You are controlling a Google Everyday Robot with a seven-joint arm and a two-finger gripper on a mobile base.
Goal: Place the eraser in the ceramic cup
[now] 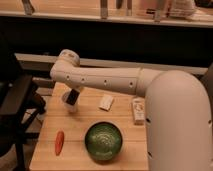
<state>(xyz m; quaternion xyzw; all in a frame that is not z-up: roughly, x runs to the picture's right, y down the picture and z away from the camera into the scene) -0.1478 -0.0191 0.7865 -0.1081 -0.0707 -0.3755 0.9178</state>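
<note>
The white ceramic cup [67, 104] stands at the back left of the wooden table [80, 125]. A black block, the eraser [73, 96], sits tilted at the cup's mouth, its lower end at or inside the rim. My gripper [72, 94] is at the end of the white arm, right above the cup, with the eraser at its tip. The arm hides most of the gripper, so its hold on the eraser is unclear.
A green patterned bowl [103, 141] sits at the front middle. An orange-red carrot-like piece [59, 142] lies at the front left. A small pale block [106, 102] and a white packet [138, 110] lie at the back right. A black chair [15, 107] stands left of the table.
</note>
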